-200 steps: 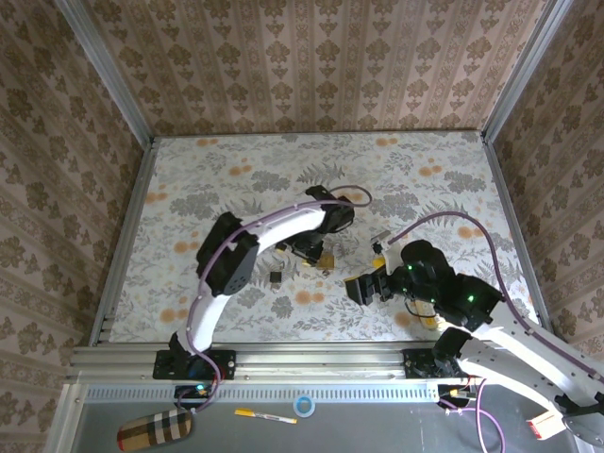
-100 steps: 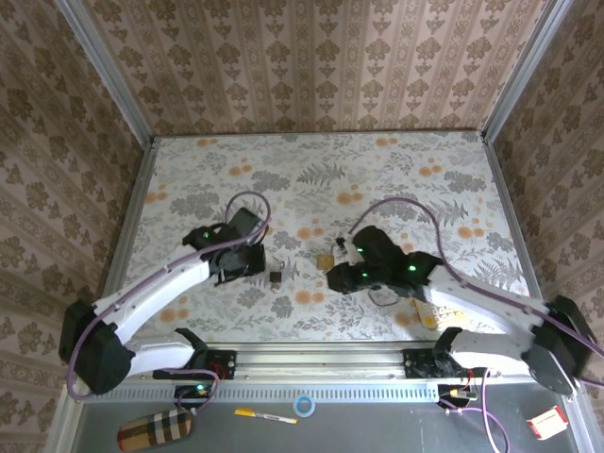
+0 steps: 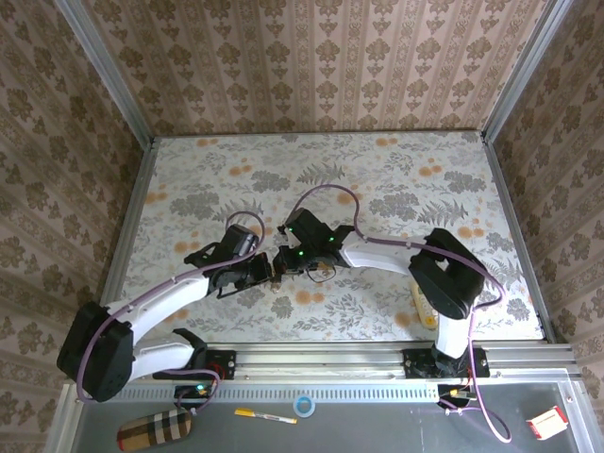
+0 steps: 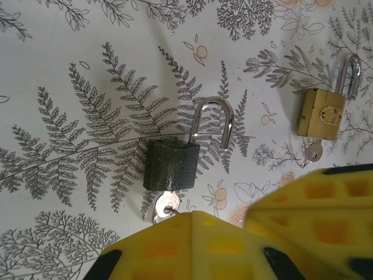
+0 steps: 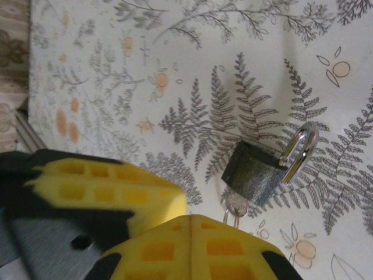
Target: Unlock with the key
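A small dark padlock (image 4: 172, 165) with a silver shackle (image 4: 213, 122) lies flat on the patterned table. A tiny silver key (image 4: 166, 204) on a thin wire ring sticks out of its bottom. My left gripper (image 4: 192, 216) is shut, its yellow tips right at the key's ring; I see nothing held between them. From the other side, my right gripper (image 5: 191, 219) is also shut, just below the same key (image 5: 236, 204) and padlock (image 5: 256, 175). In the top view both grippers (image 3: 262, 271) (image 3: 283, 260) meet mid-table.
A brass padlock (image 4: 322, 114) with its own small key (image 4: 312, 153) lies to the right of the dark one. The right gripper's yellow finger (image 4: 315, 210) crowds the left wrist view. Metal rails and wallpapered walls (image 3: 311, 66) bound the table.
The right arm has swung left across the table to the dark padlock. The left gripper has moved left toward it, so both grippers now sit close together.
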Tool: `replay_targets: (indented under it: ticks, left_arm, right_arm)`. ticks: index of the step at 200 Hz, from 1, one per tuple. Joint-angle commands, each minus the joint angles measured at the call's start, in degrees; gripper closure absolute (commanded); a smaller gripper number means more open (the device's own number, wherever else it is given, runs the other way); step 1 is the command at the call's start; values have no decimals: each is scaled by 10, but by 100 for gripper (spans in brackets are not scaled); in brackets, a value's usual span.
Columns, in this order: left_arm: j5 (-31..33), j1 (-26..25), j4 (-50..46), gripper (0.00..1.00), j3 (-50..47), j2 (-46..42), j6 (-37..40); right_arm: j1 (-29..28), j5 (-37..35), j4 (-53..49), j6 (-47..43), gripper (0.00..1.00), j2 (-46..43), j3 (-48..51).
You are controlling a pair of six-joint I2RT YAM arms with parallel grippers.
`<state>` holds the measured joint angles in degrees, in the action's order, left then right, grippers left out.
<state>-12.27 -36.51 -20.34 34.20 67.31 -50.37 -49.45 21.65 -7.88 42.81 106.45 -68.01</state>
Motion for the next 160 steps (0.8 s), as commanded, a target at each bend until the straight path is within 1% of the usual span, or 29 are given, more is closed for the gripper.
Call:
replay_targets:
  ticks: [1, 24, 41, 61, 88, 160]
  left_arm:
    - [-17, 6, 35, 100, -11, 19, 4]
    - [-14, 6, 58, 100, -22, 38, 1]
    - [-9, 6, 65, 100, -25, 52, 1]
    - [-14, 6, 98, 100, -34, 64, -2]
    - [-6, 6, 98, 100, -29, 83, 2]
    - [-1, 6, 106, 100, -28, 131, 8]
  right_arm:
    - [-2, -12, -10, 10, 100, 27, -33]
    - [-1, -24, -27, 4, 100, 49, -53]
    - [2, -29, -25, 3, 100, 56, -53]
    - [4, -39, -27, -1, 100, 57, -50]
    - [7, -56, -32, -8, 100, 56, -45]
    - [18, -66, -15, -7, 100, 58, -20]
